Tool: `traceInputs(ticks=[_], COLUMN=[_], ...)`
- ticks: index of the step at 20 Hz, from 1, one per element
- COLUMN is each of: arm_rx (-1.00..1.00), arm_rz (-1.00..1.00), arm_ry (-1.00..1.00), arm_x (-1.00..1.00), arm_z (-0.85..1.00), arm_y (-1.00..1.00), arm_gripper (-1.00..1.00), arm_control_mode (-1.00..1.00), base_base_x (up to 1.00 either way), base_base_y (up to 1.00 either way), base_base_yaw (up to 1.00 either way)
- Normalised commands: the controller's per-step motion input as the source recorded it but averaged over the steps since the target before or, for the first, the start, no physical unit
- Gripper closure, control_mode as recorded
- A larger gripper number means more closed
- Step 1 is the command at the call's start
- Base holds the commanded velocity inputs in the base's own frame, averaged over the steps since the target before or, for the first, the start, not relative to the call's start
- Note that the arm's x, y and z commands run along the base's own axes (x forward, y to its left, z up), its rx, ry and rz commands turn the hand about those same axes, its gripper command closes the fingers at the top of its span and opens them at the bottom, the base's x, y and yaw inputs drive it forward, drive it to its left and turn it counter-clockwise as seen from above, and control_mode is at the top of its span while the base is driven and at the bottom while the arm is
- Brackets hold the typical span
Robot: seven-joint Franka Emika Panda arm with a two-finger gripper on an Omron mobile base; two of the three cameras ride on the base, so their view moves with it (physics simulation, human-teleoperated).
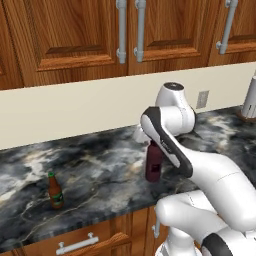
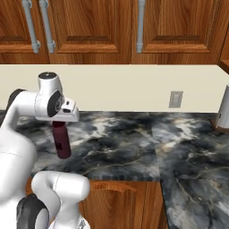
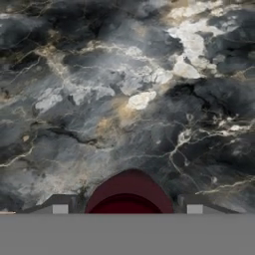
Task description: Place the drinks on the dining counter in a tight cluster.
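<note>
Gripping the wide dark maroon bottle (image 1: 153, 164) near its top, the claw (image 3: 127, 209) keeps it upright on the marbled stone worktop (image 1: 100, 170), apparently for carrying to the dining counter.

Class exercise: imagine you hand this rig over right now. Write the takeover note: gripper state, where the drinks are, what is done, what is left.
Gripper: jaws stand on either side of the maroon bottle, at its top; whether they press it cannot be told. The bottle's base looks to be on the marbled counter under the wooden cabinets.
Beer bottle: upright near that counter's front edge, well apart from the maroon one, untouched.
Done: nothing clustered yet.
Left: probably carry each drink to the dining counter and set them close together.
</note>
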Motion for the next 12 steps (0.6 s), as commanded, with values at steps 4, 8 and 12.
traceInputs(ticks=[4,8,12], arm_rx=[0.00,0.00,0.00], arm_rz=[0.00,0.00,0.00], arm_ry=[-0.10,-0.14,-0.15], arm_x=[-0.59,-0.50,-0.44], arm_z=[0.63,0.50,0.46], arm_y=[0.00,0.00,0.00], arm_gripper=[1.00,1.00,1.00], arm_control_mode=[-1.00,-1.00,-1.00], base_base_x=[0.00,0.00,0.00], base_base_y=[0.00,0.00,0.00], base_base_yaw=[0.00,0.00,0.00])
